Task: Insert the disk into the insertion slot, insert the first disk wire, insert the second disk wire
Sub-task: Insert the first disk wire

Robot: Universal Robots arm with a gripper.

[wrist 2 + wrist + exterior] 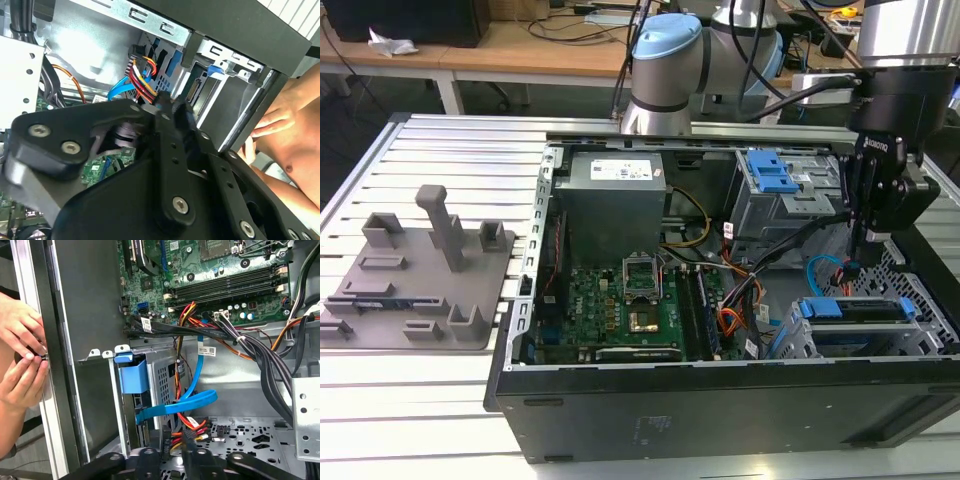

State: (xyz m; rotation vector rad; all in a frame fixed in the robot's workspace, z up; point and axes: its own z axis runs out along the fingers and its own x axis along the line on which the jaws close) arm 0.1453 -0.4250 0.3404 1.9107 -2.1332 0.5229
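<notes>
Snag risk: tool (pixel 177 450) pinches the first disk wire (pixel 190 432) by its plug, just beside the disk (pixel 850 308), which sits in the insertion slot (pixel 798 340). The looping second disk wire (pixel 175 407) crosses close by and could catch. A skewed plug could jam. Person's hands (pixel 22 355) rest on the case edge.

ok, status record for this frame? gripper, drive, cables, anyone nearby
gripper: inside the case, shut on the red-yellow wire bundle's plug
drive: seated in its cage, blue frame showing
light-blue cable: looping beside the cage
hands: a person's, at the case rim
</notes>
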